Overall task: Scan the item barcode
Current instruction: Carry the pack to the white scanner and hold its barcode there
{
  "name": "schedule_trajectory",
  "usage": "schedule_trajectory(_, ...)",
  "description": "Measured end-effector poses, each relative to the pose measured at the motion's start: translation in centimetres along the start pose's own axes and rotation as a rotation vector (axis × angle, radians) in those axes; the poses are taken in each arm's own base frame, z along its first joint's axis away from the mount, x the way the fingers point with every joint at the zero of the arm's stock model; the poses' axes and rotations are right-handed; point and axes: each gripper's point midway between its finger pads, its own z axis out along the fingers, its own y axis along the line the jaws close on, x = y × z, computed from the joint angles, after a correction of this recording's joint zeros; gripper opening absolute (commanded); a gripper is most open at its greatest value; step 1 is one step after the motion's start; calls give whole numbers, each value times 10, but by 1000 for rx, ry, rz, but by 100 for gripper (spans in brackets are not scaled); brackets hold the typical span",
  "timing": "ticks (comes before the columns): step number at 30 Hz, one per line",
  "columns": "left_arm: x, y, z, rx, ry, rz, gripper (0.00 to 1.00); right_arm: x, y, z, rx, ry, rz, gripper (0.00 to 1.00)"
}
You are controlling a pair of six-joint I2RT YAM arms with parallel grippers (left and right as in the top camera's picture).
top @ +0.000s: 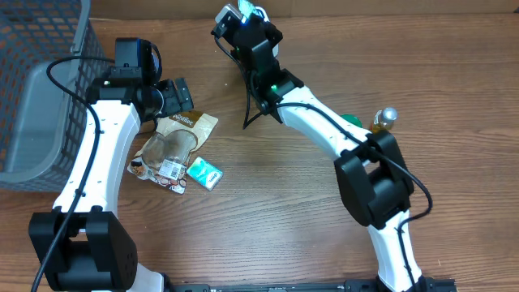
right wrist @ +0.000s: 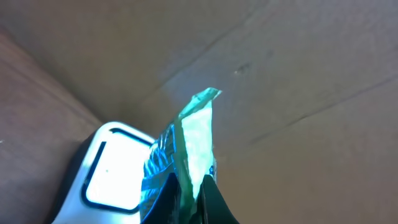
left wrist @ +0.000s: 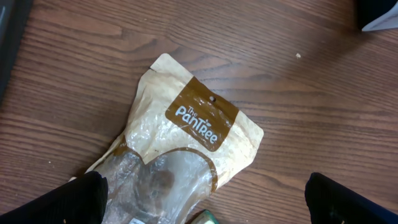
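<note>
My right gripper (top: 248,22) is at the table's far edge, shut on a thin green and blue foil packet (right wrist: 196,134). The packet stands on edge between the jaws, right beside the white-faced barcode scanner (right wrist: 112,171). From overhead the packet (top: 259,11) and the scanner (top: 231,16) show only partly behind the wrist. My left gripper (top: 175,94) hovers open over a brown and clear "Pantree" pouch (left wrist: 186,137) lying flat on the wood, with nothing between its black fingers (left wrist: 74,199).
A small teal packet (top: 204,173) lies by the pouch's (top: 174,139) lower end. A grey mesh basket (top: 40,89) fills the far left. A bottle with a silver cap (top: 386,118) and something green (top: 350,120) stand to the right, behind the right arm.
</note>
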Motion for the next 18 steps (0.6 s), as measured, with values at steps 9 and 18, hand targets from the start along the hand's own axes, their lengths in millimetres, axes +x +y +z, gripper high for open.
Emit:
schedule_trajectory(9, 0, 0, 0, 0, 1, 0, 100, 15, 12, 17, 27, -2, -58, 4)
schedule_trajectory(18, 0, 0, 0, 0, 1, 0, 100, 34, 13, 35, 35, -11, -60, 4)
